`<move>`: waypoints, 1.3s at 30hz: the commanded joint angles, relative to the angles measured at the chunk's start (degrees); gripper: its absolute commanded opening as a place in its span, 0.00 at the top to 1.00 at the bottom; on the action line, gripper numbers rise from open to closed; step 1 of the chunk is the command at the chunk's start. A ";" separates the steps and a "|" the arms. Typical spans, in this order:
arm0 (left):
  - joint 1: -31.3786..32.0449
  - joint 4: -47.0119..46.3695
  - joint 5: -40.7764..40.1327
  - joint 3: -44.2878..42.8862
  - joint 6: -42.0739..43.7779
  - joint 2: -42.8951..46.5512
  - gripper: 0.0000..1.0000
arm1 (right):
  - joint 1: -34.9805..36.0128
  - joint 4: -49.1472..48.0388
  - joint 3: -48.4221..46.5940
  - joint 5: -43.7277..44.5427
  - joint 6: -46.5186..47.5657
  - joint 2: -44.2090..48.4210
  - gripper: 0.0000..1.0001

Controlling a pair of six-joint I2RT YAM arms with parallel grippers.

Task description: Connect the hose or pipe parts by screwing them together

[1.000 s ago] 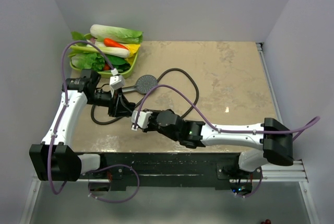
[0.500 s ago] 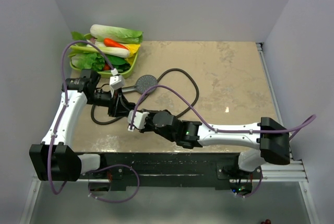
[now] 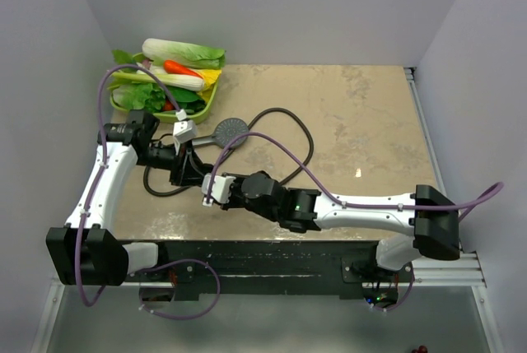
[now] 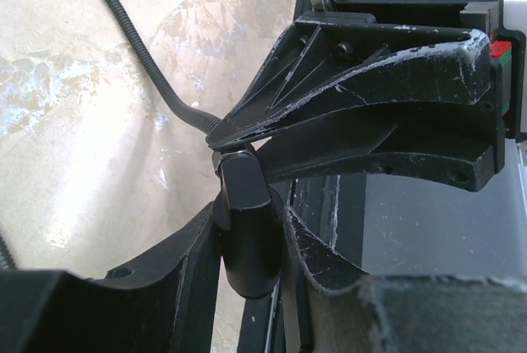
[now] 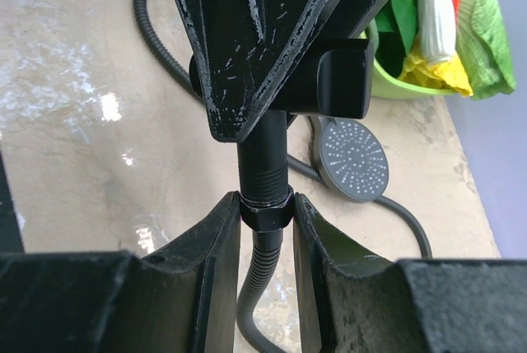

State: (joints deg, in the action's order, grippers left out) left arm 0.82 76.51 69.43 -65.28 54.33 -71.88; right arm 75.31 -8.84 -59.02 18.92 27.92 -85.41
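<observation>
My left gripper (image 4: pixel 247 242) is shut on a black fitting (image 4: pixel 245 205). The shower head's round face (image 3: pixel 231 131) shows beside it, also in the right wrist view (image 5: pixel 354 158). The fitting's threaded end (image 5: pixel 263 174) points at my right gripper (image 5: pixel 265 209), which is shut on the hose's hex nut (image 5: pixel 265 215). The nut sits against the outer threads, with bare thread showing above it. The dark hose (image 3: pixel 306 141) loops over the table behind both grippers (image 3: pixel 206 178), which meet at the near left.
A green bowl (image 3: pixel 203 109) of toy vegetables stands at the far left corner, close behind the left arm. Purple cables (image 3: pixel 272 146) arch over both arms. The black base rail (image 3: pixel 263 258) runs along the near edge.
My right wrist has shifted slightly left toward the left gripper, still holding the nut. The left arm and the shower head have not visibly moved.
</observation>
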 commanded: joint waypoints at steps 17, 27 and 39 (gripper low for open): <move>4.01 -1.01 2.20 -1.34 3.16 4.11 1.00 | -10.44 -9.17 -3.73 -34.44 -19.13 8.59 1.00; 7.79 -1.01 1.15 -1.70 3.33 5.70 1.00 | -21.86 -11.80 -6.71 -64.42 -32.22 4.56 1.00; 11.22 -1.01 0.27 -2.05 1.84 5.78 1.00 | -25.82 -11.20 -16.56 -86.32 -43.30 -4.68 1.00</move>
State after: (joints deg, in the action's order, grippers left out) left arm 9.26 75.46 68.27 -66.89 56.07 -66.04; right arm 48.29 -5.04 -66.04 -57.74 -9.96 -91.00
